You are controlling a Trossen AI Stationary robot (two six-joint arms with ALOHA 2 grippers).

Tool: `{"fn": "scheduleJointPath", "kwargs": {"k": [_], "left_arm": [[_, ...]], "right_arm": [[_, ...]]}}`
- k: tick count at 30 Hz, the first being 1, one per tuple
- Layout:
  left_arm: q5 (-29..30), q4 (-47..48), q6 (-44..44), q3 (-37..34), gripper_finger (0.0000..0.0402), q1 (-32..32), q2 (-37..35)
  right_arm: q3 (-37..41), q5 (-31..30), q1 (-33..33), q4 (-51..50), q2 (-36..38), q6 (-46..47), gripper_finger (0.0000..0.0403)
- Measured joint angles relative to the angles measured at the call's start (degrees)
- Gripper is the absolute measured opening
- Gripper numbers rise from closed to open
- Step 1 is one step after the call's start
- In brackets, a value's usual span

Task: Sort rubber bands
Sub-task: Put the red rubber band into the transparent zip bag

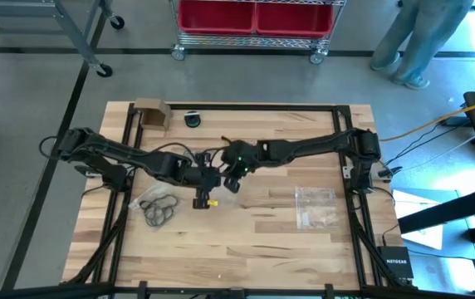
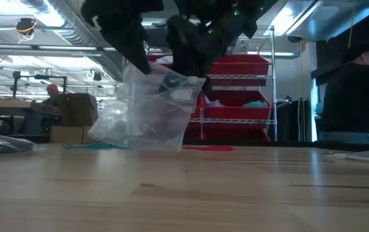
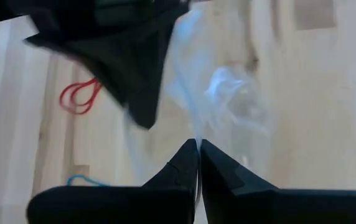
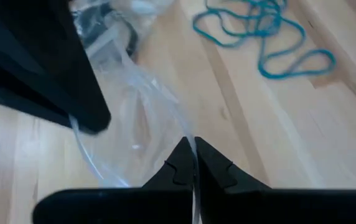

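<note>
Both grippers meet over the table's middle, each shut on one clear plastic zip bag (image 2: 147, 113) that hangs between them. My left gripper (image 1: 203, 191) (image 3: 198, 148) reaches in from the left, my right gripper (image 1: 232, 179) (image 4: 191, 147) from the right. Teal rubber bands (image 4: 271, 34) (image 2: 94, 145) and red rubber bands (image 3: 78, 96) (image 2: 207, 148) lie loose on the wood near the bag. A bunch of black rubber bands (image 1: 161, 209) lies left of the grippers, toward the near edge. Dark loops (image 4: 100, 22) show beside or inside the bag's plastic. My left gripper pinches a thin edge of the clear bag's plastic (image 3: 196, 134) between its two shut fingers, coming from above. The bag hangs below it. My right gripper pinches another strip of the same bag's upper edge (image 4: 189, 134) between its shut fingers, also from above. The plastic bulges open between the two holds, and its lower end (image 2: 146, 145) reaches down to about table height.
A second clear bag (image 1: 315, 206) lies flat right of centre. More clear plastic (image 1: 148, 196) lies by the black bands. A cardboard box (image 1: 150, 113) and a small black round thing (image 1: 192, 120) sit at the far edge. A person (image 2: 355, 96) stands beyond the table.
</note>
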State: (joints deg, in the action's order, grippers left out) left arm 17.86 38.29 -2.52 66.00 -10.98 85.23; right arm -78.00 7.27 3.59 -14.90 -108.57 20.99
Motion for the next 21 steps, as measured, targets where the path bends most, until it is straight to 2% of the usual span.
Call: {"fn": "scheduleJointPath", "kwargs": {"k": [6, 15, 21], "left_arm": [[0.1, -0.7, -0.1, 0.0, 0.0005, 0.1, 0.0], [-0.5, -4.2, 5.2, 0.0, 0.0005, 0.8, 0.0], [-1.6, -3.4, 5.3, 0.0, 0.0005, 0.6, -0.1]], "right_arm": [[0.0, 1.9, 2.9, -3.3, -0.3, 0.2, 0.0000], [0.0, 1.3, 3.9, -4.4, -0.3, -1.9, 0.0001], [0.0, -0.7, 3.9, -5.4, -0.3, -1.8, 0.0001]]}}
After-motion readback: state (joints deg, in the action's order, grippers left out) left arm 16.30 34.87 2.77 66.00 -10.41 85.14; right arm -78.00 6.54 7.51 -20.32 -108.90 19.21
